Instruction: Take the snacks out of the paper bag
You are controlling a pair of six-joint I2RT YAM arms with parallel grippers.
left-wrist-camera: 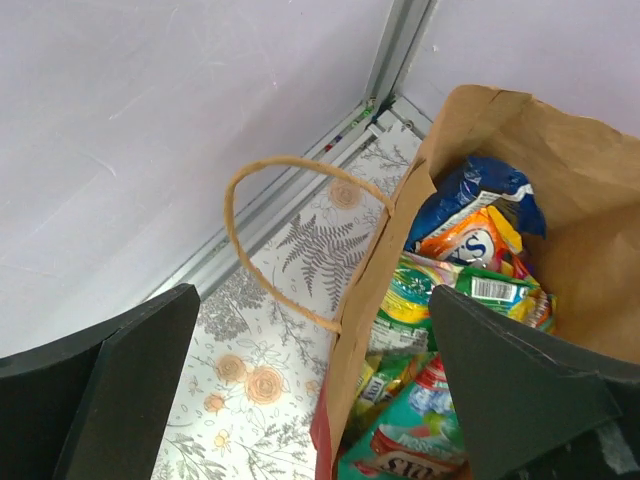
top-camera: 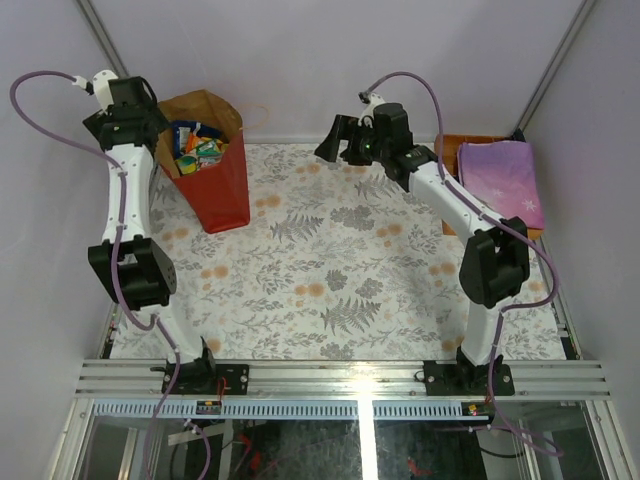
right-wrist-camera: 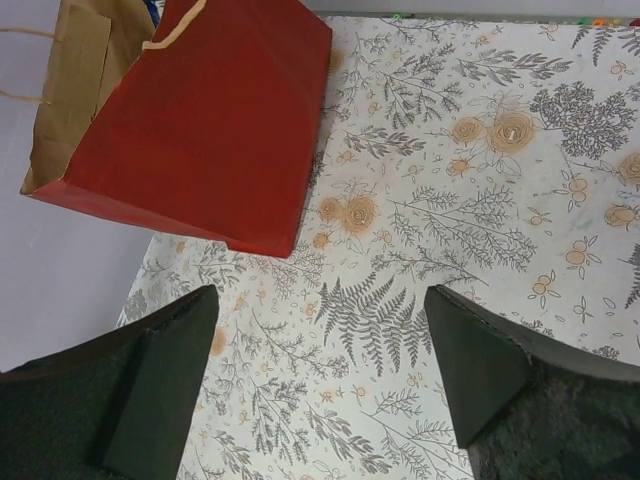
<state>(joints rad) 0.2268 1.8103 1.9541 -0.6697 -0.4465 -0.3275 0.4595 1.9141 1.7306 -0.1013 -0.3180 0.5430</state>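
The shiny foil snack packets (left-wrist-camera: pixel 470 260) are packed inside the tall red paper bag (top-camera: pixel 225 190), just below the wide-open left end effector (left-wrist-camera: pixel 312 300), while the right end effector (right-wrist-camera: pixel 320 300), also spread wide, is found well apart

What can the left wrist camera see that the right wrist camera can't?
Only the left wrist view looks down into the paper bag at the pile of snacks, with a blue bag on top. Only the right wrist view shows the bag's big red side and a wide stretch of the flowery table. Both show the bag, some of the table, and their own two black fingers standing wide apart: the left gripper over the bag's edge, the right gripper over the table.
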